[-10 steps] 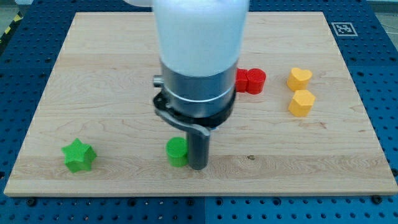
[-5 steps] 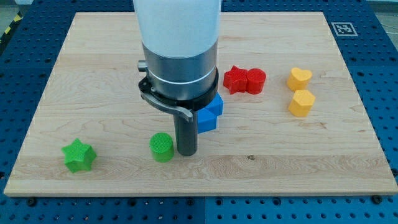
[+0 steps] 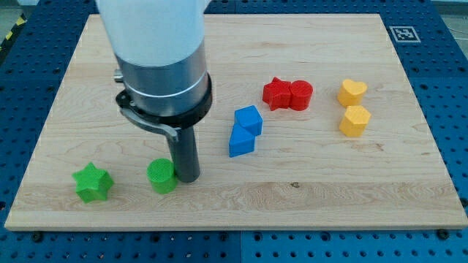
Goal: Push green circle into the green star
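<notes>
Board: a pale wooden board (image 3: 307,190) lies on a blue perforated table (image 3: 453,88); it carries every block but has no walls, and no bin, tray or other container shows anywhere.
Green circle: the green circle (image 3: 161,175) stands near the board's bottom edge, left of the middle.
Circle's axis: it is a short round cylinder standing upright, flat face up; being round, it shows no long axis along the board and no facing direction.
Green star: the green star (image 3: 93,182) sits near the bottom left corner, to the view's left of the circle, with bare wood between the two.
Tip: the tip (image 3: 186,177) rests on the board just at the circle's right side, seemingly touching it; the contact line itself is too fine to confirm.
Pincer: the arm carries none, only the dark rod, so there is no open or closed state to tell.
Arm body: the white and grey arm housing (image 3: 157,51) fills the upper left of the view and hides part of the board behind it.
Blue blocks: two blue blocks (image 3: 244,131), touching, lie near the board's middle, right of the tip.
Red blocks: two red blocks (image 3: 287,94), touching, lie further toward the top right.
Yellow blocks: a yellow heart (image 3: 352,91) and a yellow block (image 3: 355,120) stand close together near the right edge.
Marker: a black and white marker (image 3: 401,33) sits at the top right corner.
</notes>
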`<state>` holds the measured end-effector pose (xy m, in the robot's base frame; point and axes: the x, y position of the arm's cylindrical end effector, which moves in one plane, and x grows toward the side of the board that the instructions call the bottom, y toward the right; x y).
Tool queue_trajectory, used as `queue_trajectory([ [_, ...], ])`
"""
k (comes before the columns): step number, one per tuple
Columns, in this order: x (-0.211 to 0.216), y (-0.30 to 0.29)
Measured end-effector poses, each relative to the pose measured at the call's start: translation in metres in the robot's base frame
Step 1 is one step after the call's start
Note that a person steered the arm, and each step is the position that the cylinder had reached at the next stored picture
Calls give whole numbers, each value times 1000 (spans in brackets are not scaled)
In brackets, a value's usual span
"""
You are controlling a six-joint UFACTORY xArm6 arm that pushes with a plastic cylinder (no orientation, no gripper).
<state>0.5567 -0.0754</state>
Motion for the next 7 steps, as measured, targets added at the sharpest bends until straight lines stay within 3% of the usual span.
queue_trajectory([
  [4, 0, -49],
  [7, -1, -31],
])
